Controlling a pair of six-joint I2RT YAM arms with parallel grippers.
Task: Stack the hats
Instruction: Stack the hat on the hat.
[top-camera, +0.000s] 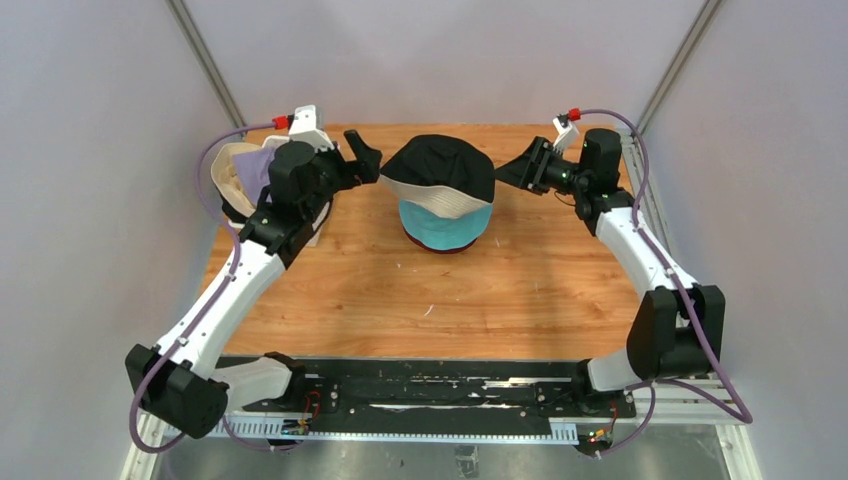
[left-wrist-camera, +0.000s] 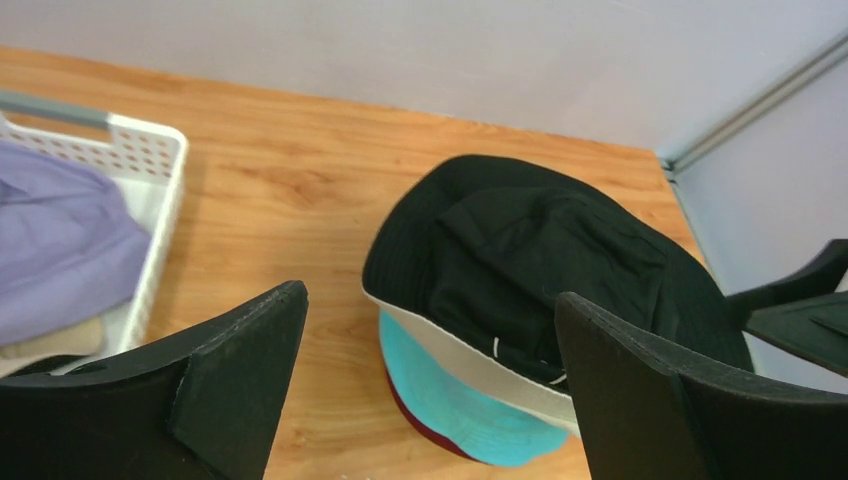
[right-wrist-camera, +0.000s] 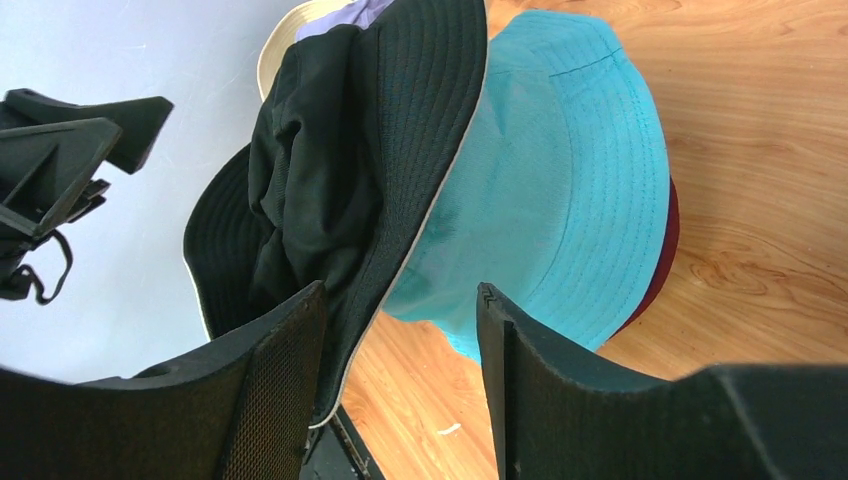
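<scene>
Your black hat (top-camera: 441, 163) sits crooked atop the teal hat (top-camera: 445, 225) and maroon hat (top-camera: 440, 247) on the table (top-camera: 400, 295) — so your right gripper (top-camera: 503, 172) brackets its brim, jaws part-open, unclamped; your left gripper (top-camera: 368, 160) hangs fully released beside it.
</scene>
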